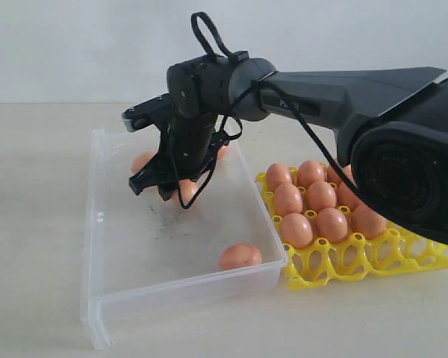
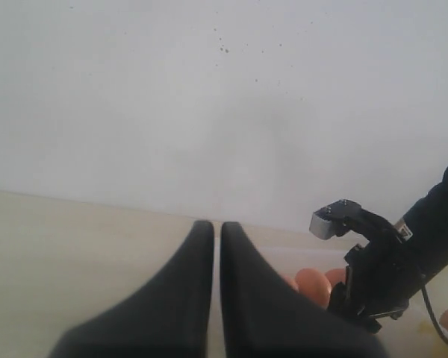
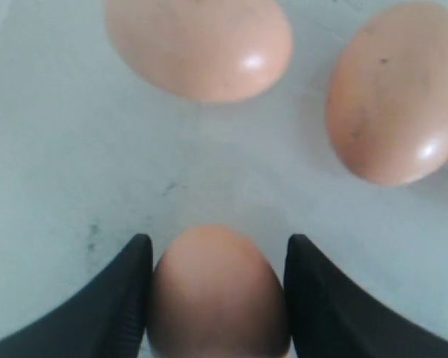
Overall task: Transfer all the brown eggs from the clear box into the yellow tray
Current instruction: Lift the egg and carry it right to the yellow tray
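Note:
The clear box (image 1: 97,224) stands at the left, with the yellow tray (image 1: 343,265) to its right. Several brown eggs (image 1: 306,201) fill the tray's cups. My right gripper (image 1: 168,194) is down inside the box, its fingers pressed against both sides of one brown egg (image 3: 216,291), which is being lifted off the box floor. In the right wrist view the gripper (image 3: 219,239) has two loose eggs (image 3: 201,45) (image 3: 392,93) ahead of it. Another egg (image 1: 240,256) lies near the box's front wall. My left gripper (image 2: 217,224) is shut and empty, off to the side.
The right arm (image 1: 321,97) reaches across above the tray and into the box. A black cable loop (image 1: 209,37) stands up from its wrist. Pale tabletop surrounds both containers. The left wrist view shows the right gripper's body (image 2: 381,276) in front of the eggs (image 2: 313,285).

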Robot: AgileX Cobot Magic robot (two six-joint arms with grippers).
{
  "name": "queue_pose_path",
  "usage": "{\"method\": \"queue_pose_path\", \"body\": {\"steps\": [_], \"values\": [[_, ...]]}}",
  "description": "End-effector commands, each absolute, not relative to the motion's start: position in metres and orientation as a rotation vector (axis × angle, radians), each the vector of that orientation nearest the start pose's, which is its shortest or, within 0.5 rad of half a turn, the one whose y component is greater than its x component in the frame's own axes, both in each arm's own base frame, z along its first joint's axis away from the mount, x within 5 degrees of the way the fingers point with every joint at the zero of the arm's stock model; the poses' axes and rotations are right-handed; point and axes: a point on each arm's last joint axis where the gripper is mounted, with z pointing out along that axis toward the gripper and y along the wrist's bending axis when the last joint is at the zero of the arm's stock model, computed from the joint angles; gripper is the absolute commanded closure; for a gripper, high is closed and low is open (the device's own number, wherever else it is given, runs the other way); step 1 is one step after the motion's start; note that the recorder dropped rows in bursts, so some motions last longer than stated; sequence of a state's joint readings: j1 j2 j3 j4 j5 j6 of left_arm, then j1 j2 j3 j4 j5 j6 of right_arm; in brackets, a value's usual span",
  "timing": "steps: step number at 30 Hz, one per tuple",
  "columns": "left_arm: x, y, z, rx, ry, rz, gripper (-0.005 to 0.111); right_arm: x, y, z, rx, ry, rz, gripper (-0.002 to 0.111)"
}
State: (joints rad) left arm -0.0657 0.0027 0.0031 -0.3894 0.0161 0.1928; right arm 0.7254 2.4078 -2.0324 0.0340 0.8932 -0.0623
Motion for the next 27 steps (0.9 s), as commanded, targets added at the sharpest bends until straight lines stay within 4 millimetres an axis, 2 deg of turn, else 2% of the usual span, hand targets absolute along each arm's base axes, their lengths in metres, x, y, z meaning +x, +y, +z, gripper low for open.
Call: {"method": "queue_pose_path", "body": {"steps": [1,5,8,10,12,17,19,20,23,27], "values": [[0.056,-0.004,0.213,-0.107,1.484,-0.231,0.103,0.367,0.353,0.19,-1.122,2.492,0.184,0.109],[0.056,-0.004,0.213,-0.107,1.484,-0.231,0.103,0.349,0.357,0.207,-1.172,2.497,0.181,0.109],[0.056,-0.004,0.213,-0.107,1.484,-0.231,0.103,0.336,0.348,0.209,-1.197,2.502,0.14,0.109],[0.056,-0.004,0.213,-0.107,1.484,-0.231,0.103,0.325,0.334,0.206,-1.197,2.519,0.104,0.109],[0.056,-0.004,0.213,-0.107,1.484,-0.231,0.103,0.313,0.32,0.214,-1.178,2.487,0.109,0.109],[0.056,-0.004,0.213,-0.107,1.484,-0.231,0.103,0.278,0.283,0.241,-1.123,2.244,0.194,0.109],[0.056,-0.004,0.213,-0.107,1.484,-0.231,0.103,0.259,0.264,0.253,-1.068,2.097,0.267,0.109],[0.056,-0.004,0.213,-0.107,1.484,-0.231,0.103,0.252,0.253,0.252,-1.036,2.053,0.294,0.109],[0.056,-0.004,0.213,-0.107,1.484,-0.231,0.103,0.231,0.212,0.262,-0.857,1.846,0.403,0.109],[0.056,-0.004,0.213,-0.107,1.484,-0.231,0.103,0.208,0.145,0.244,-0.518,1.681,0.471,0.109]]}}
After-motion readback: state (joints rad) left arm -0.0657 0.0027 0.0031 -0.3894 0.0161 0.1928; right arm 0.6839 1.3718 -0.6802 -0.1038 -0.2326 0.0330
